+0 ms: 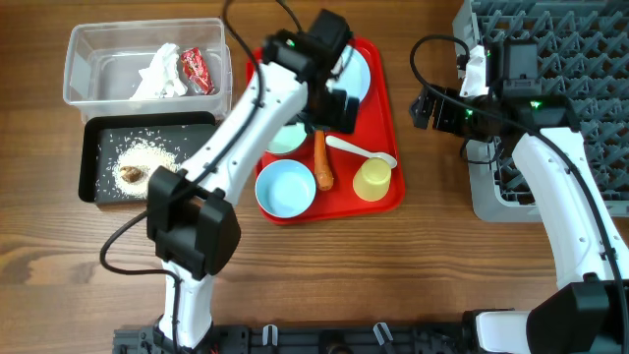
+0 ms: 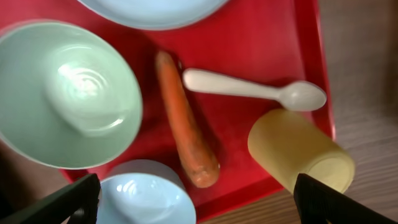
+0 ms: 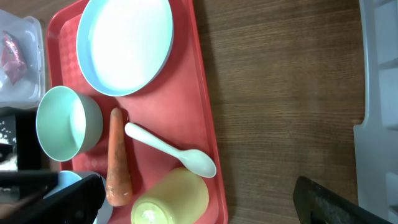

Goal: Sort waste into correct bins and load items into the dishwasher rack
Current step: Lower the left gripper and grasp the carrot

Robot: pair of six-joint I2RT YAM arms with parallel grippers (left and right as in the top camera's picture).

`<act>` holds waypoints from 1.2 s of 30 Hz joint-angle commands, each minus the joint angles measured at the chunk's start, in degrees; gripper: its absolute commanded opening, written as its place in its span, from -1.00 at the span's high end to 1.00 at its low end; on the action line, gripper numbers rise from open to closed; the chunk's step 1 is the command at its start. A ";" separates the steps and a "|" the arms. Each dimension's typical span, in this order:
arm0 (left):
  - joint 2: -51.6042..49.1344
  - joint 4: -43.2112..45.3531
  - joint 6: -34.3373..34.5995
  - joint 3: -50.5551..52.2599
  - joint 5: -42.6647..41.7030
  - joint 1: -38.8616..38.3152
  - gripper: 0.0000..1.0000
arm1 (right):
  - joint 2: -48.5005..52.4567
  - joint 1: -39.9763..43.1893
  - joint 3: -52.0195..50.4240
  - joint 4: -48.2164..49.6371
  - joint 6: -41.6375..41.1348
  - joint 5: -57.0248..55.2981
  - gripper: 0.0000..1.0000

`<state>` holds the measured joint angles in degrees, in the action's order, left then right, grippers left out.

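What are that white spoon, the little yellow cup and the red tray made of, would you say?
The spoon looks like smooth white plastic with a soft sheen. The yellow cup seems matte, slightly translucent plastic, since its wall looks lit through. The red tray is probably moulded plastic, judging by its even colour and raised rim.

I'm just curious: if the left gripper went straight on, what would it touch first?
Probably the orange carrot piece, lying on the flat red serving tray roughly centred before the open left gripper, though depth is unclear.
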<state>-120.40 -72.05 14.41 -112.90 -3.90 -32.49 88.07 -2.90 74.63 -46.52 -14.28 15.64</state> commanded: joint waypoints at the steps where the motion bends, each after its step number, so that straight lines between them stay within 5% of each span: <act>1: 1.14 3.76 -0.22 6.43 0.57 -3.06 -0.92 | -0.92 -0.02 1.33 0.39 -0.94 1.01 -1.00; 12: 1.14 13.05 8.33 15.65 0.55 -3.76 -0.81 | -0.92 -0.02 1.33 0.52 -0.90 0.22 -0.99; 29: -2.14 18.53 10.08 20.46 2.34 -3.93 -0.70 | -0.92 -0.02 1.33 1.07 -0.90 0.22 -0.99; 36: -3.87 18.95 9.81 20.44 5.53 -3.93 -0.18 | -0.92 -0.02 1.33 1.05 -0.87 0.22 -0.99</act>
<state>-122.65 -53.28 23.73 -92.95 -1.30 -36.38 88.07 -2.90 74.63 -45.78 -14.74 15.59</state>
